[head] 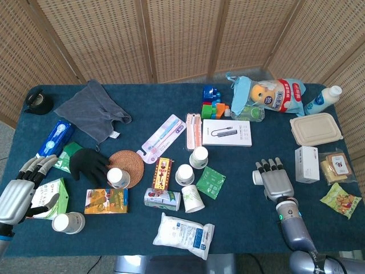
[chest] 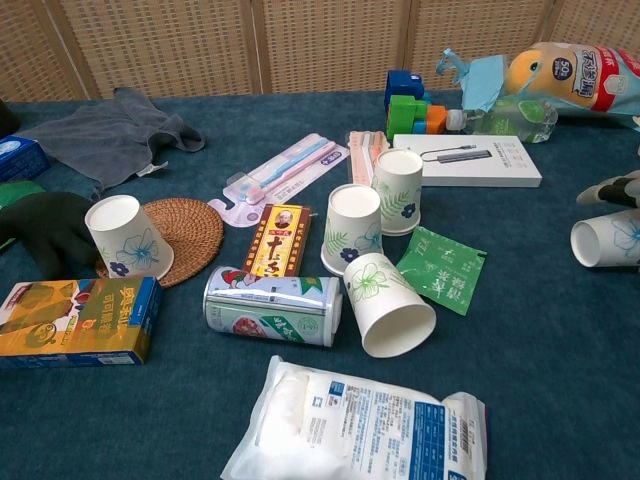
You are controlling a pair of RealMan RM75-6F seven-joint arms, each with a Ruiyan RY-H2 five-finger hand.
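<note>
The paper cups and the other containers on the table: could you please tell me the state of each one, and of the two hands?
Cup on the woven coaster: upside down.
Two cups by the white box: upside down.
Cup beside the green sachet: on its side.
Cup under the right hand: on its side.
Can: on its side.
Takeaway box: lid closed.
White bottle: standing upright, capped.
Left hand: fingers apart, holding nothing.
Right hand: fingers extended over the cup.

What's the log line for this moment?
left hand: open, over carton | right hand: open, over tipped cup | grasp: none
</note>
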